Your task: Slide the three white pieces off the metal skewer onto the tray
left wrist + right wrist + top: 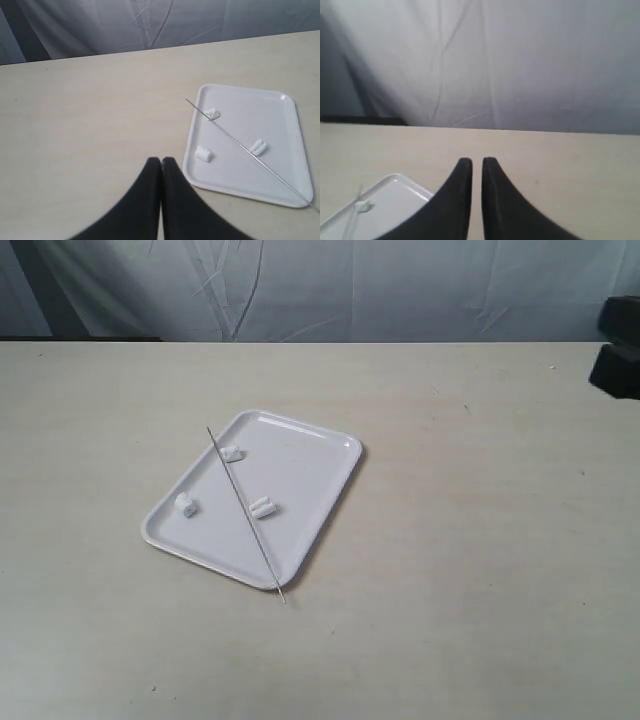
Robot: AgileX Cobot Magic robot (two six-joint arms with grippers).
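Observation:
The white tray [300,490] lies flat on the table. Across it runs the thin metal skewer [253,530], its tip past the near rim. One white piece [232,453] lies against the skewer near its far end; I cannot tell whether it is threaded on. Two more pieces [187,505] [262,507] lie loose on either side. The left wrist view shows the tray [280,150], skewer [240,145] and pieces [213,113] [204,154] [258,146]. My left gripper [161,160] is shut and empty, high above the table. My right gripper [477,161] shows a thin slit and holds nothing, well to the right of the tray.
A beige table [480,540] surrounds the tray, with a grey cloth backdrop [350,290] behind its far edge. A dark part of the right arm [620,345] sits at the far right.

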